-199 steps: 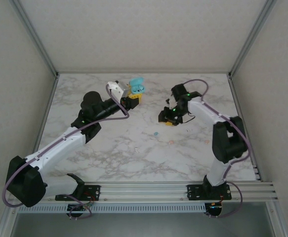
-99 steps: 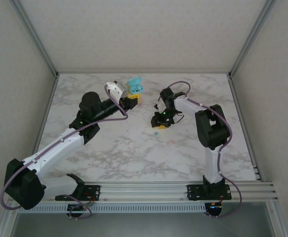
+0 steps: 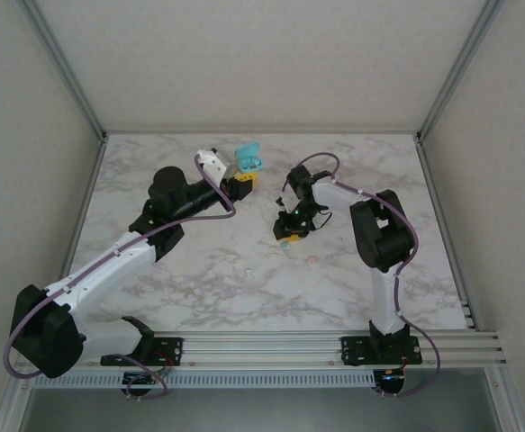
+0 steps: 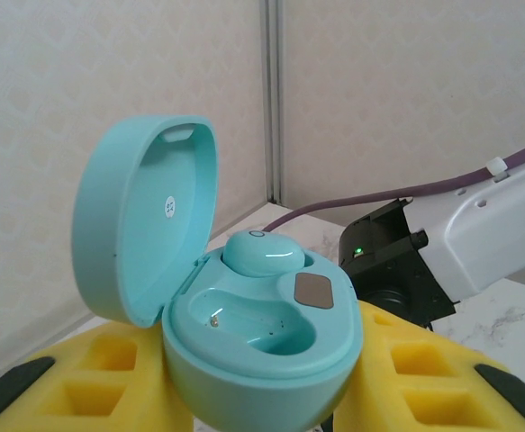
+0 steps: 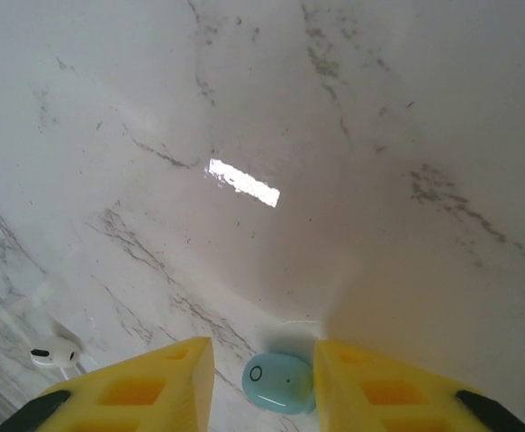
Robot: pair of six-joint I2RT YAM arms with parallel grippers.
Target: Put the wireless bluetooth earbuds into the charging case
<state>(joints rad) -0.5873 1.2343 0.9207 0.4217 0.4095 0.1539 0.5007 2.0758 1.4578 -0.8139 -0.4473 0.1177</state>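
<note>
My left gripper [image 4: 260, 400] is shut on the teal charging case [image 4: 262, 346] and holds it up with the lid [image 4: 140, 229] open. One teal earbud [image 4: 262, 253] sits in the far slot. The near slot [image 4: 244, 319] is empty. In the top view the case [image 3: 249, 156] hangs over the back of the table. My right gripper [image 5: 262, 382] is down at the marble, its jaws apart. A second teal earbud [image 5: 278, 382] lies between its yellow fingers [image 5: 145, 387]. It rests against the right one, with a gap to the left one.
A small white piece [image 5: 53, 353] lies on the marble left of my right gripper. A pale pink earbud [image 3: 312, 259] lies on the table in front of that gripper [image 3: 289, 236]. The right arm [image 4: 451, 238] is to the right of the held case.
My right gripper has moved left and down onto the teal earbud on the table, and its jaws have narrowed around it. The left arm and the case have stayed put.
</note>
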